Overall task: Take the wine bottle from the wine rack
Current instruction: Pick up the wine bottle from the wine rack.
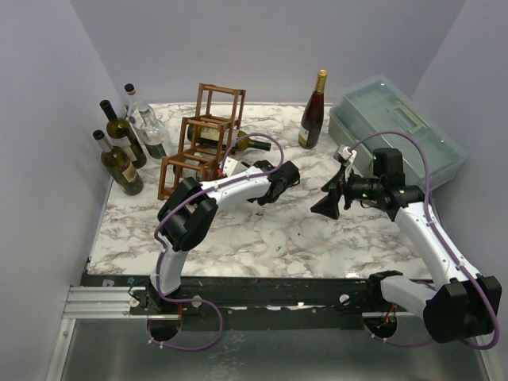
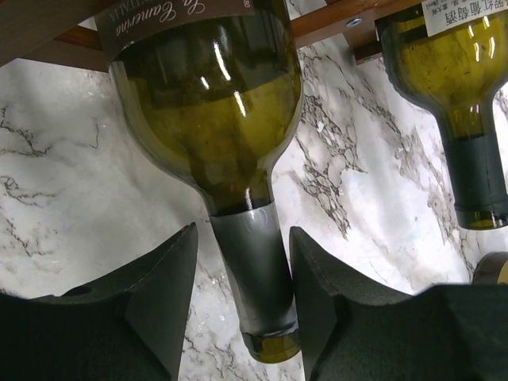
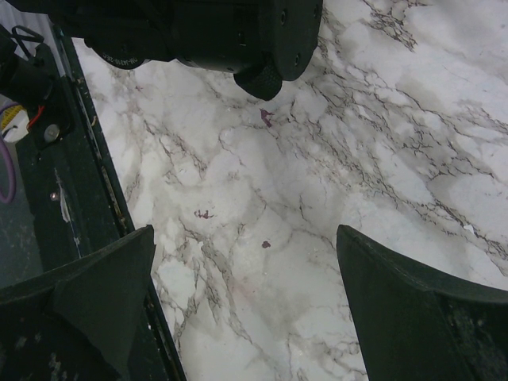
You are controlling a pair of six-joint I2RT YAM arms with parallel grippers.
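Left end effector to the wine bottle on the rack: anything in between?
Nothing visible. In the left wrist view the left end effector straddles the neck of the wine bottle, with its fingers open on either side. The neighbouring bottle lies off to the right, apart from the fingers.

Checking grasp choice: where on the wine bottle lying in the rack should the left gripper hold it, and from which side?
The foil-wrapped neck of the wine bottle: it juts out of the wine rack, slim and free, while bars surround the body. Come from the neck end, a finger on either side.
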